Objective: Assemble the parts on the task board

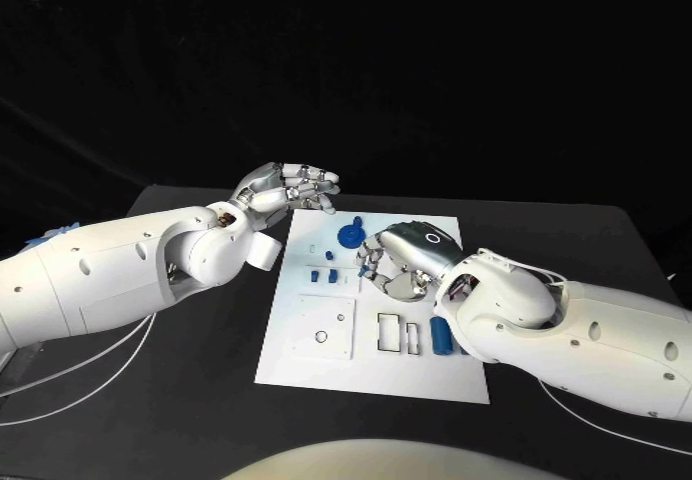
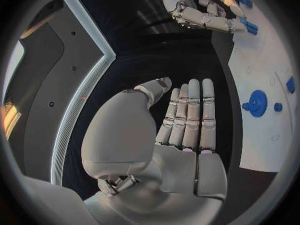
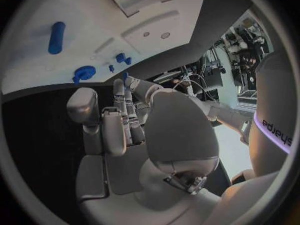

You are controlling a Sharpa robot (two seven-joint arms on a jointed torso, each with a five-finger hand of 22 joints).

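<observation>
One black table, bearing a white task board at its middle. Two hands: left hand above the board's far left corner, fingers straight and side by side, empty; right hand over the board, grasp cannot be told. Several blue parts: gear at the far end, cylinder near the right edge.

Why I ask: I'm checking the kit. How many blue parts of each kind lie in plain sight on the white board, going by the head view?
Blue gear: 1
Long blue cylinder: 1
Small blue pieces: 3
Total: 5 in plain sight on the task board; the right hand may cover others.
</observation>
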